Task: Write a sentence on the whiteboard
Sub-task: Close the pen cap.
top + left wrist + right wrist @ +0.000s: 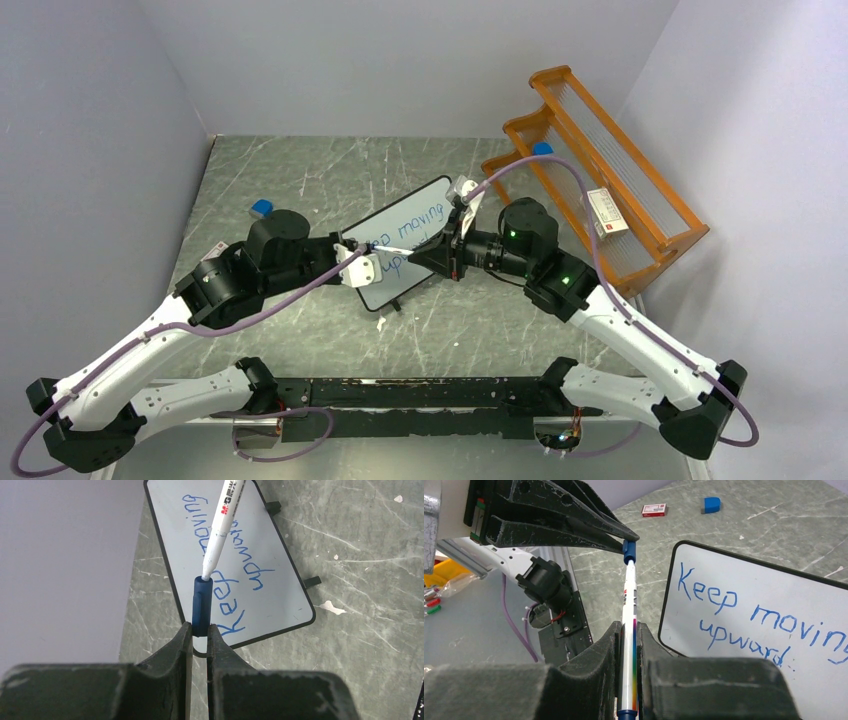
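A grey-green marbled table (pixel 300 170) fills the middle of the top view. At its centre the whiteboard (pixel 405 222) rests on small black feet, with a small blue block (pixel 262 208) at centre left and an orange rack (pixel 600 170) at the upper right edge. In the right wrist view, a small red-and-white box (pixel 654 510) lies near the blue block at the top of the frame.

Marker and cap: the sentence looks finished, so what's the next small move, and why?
Probably press the marker straight into the blue cap until it seats. The sentence reads complete on the whiteboard, the right gripper grips the marker, the left gripper grips the cap, and the tip sits at the cap's mouth.
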